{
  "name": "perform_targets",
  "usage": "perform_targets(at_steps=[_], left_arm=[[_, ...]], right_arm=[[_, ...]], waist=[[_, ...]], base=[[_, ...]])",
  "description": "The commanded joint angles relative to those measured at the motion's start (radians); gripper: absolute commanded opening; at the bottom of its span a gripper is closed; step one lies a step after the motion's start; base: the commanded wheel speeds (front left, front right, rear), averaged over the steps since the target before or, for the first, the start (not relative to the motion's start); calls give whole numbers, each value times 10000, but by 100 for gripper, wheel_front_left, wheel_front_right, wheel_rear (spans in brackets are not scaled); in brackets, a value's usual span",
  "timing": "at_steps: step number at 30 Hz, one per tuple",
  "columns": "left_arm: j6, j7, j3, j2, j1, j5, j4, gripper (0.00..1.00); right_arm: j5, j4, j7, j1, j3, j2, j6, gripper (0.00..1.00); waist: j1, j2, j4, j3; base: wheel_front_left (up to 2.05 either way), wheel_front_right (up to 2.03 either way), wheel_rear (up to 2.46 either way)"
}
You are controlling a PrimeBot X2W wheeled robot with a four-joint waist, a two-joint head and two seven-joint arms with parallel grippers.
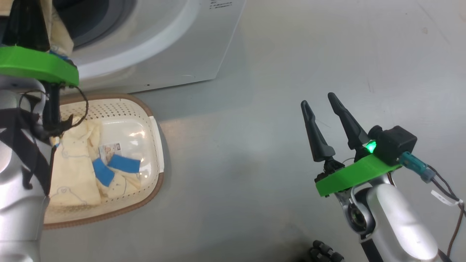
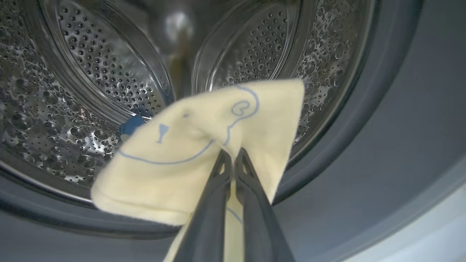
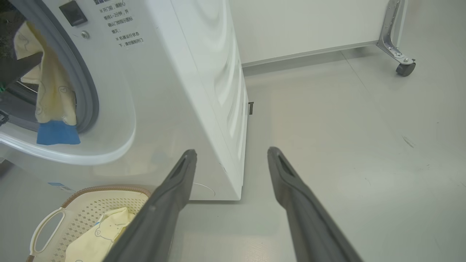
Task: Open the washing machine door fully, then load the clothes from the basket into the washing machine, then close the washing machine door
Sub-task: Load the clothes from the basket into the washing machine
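Head view, starting at the left: the left forearm (image 1: 22, 203) climbs the picture's left edge to a green wrist plate (image 1: 36, 65), and its dark fingers reach on into the grey-rimmed mouth of the washing machine (image 1: 174, 47). At the lower right the right forearm (image 1: 397, 218) rises tilted from the bottom edge, its fingers pointing up and slightly left over grey floor (image 1: 255, 127), with a green light (image 1: 370, 146) glowing at the wrist. A printed label sticker (image 1: 109, 151) lies on the bottom of the basket (image 1: 156, 145), too small to read. In the right wrist view, lines of Chinese characters (image 3: 122, 25) run down the machine's white front beside the mouth, too fine to make out, and a small blue sticker (image 3: 58, 186) sits low on that front. The left gripper (image 2: 232, 155) is pinched tight on a cream-yellow garment (image 2: 189, 153) with a blue bear outline, held before the perforated steel drum (image 2: 109, 72), and its blue patch (image 3: 58, 133) hangs at the lower rim. More clothes (image 1: 76, 174) lie in the basket, which stands on the floor just in front of the machine. The right gripper (image 1: 317, 99) has its fingers spread wide apart above the floor.
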Motion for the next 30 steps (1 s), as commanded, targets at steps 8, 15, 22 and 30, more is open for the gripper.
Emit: perform_targets(at_steps=[8, 15, 22, 30], left_arm=[[75, 121, -20, 660, -1500, 342, 1173, 0], [109, 67, -190, 844, -2721, 566, 2728, 0], [87, -207, -322, 1033, -4152, 721, 3849, 0], [19, -432, -538, 1135, -5559, 823, 4799, 0]], right_arm=[[51, -202, -65, 545, 300, -62, 46, 100], [30, -165, -65, 749, 424, -62, 46, 100], [-8, -245, -65, 815, 473, -62, 46, 100], [-81, -334, -65, 731, 440, -62, 46, 100]], waist=[[0, 0, -371, -108], [0, 0, -528, -35], [0, 0, -632, 351], [0, 0, -673, 866]], base=[[0, 0, 0], [0, 0, 0], [0, 0, 0], [0, 0, 0]])
